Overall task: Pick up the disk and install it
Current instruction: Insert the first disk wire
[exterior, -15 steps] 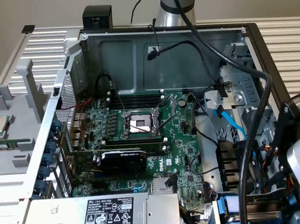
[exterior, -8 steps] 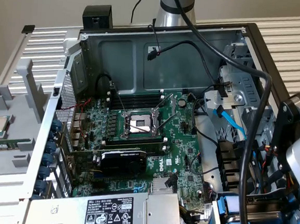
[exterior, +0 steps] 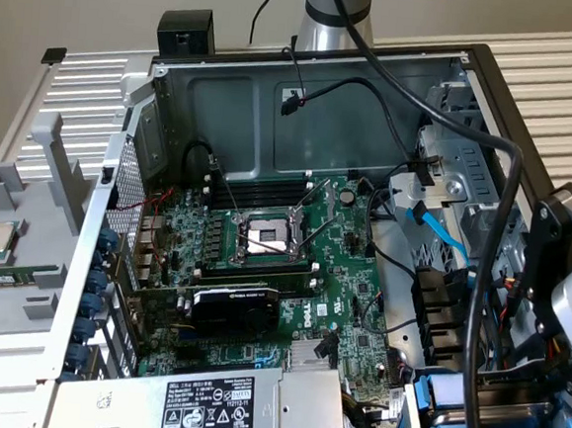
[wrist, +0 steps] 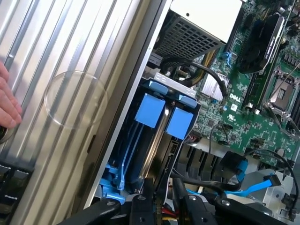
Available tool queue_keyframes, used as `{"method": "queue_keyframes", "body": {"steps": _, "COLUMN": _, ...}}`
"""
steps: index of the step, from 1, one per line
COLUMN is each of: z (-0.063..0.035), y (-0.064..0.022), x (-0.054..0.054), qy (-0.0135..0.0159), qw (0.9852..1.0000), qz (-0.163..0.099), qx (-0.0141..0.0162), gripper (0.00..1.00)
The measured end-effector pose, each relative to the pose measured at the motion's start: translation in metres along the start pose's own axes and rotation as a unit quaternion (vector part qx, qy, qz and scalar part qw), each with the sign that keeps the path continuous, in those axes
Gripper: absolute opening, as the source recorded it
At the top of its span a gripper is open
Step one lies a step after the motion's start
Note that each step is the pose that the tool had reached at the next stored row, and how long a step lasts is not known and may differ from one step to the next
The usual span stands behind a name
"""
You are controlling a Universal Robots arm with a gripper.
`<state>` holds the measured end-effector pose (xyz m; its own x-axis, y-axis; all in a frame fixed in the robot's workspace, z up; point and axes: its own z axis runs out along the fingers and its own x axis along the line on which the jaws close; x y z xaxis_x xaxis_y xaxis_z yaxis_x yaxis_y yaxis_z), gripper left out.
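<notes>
Two blue plastic carriers (wrist: pixel 150 110) stand side by side, edge-on, in the drive bay at the case's corner. A grey metal edge of a disk (wrist: pixel 154 145) runs between them, and its label is hidden. My gripper (wrist: pixel 161 190) hangs just above this bay. Its black fingers (wrist: pixel 140 201) are parted by a narrow gap with nothing visible between them. In the exterior view the same blue carriers (exterior: pixel 449 405) sit at the lower right, below the arm's wrist (exterior: pixel 564 266).
The open case holds a green motherboard (exterior: pixel 348 308) with a bare processor socket (exterior: pixel 267 237), a black graphics card (exterior: pixel 234 304) and a silver labelled box (exterior: pixel 211 406). Black cables (exterior: pixel 478 289) and a blue cable (wrist: pixel 255 187) cross near the bay. A hand (wrist: pixel 7 101) rests on the ribbed panel.
</notes>
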<state>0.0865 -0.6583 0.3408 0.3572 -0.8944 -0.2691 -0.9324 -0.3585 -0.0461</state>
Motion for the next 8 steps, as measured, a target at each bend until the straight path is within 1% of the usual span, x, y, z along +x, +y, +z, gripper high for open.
{"method": "queue_keyframes", "body": {"steps": 5, "z": 0.0011, "y": -0.001, "x": 0.0017, "qy": -0.0022, "qw": 1.0, "qz": -0.002, "qx": -0.0022, "gripper": 0.3}}
{"method": "queue_keyframes", "body": {"steps": 6, "z": 0.0013, "y": -0.0012, "x": 0.002, "qy": -0.003, "qw": 1.0, "qz": -0.003, "qx": -0.0026, "gripper": 0.3}}
{"method": "queue_keyframes", "body": {"steps": 8, "z": 0.0018, "y": -0.0013, "x": 0.0021, "qy": -0.0058, "qw": 1.0, "qz": -0.005, "qx": -0.0028, "gripper": 0.3}}
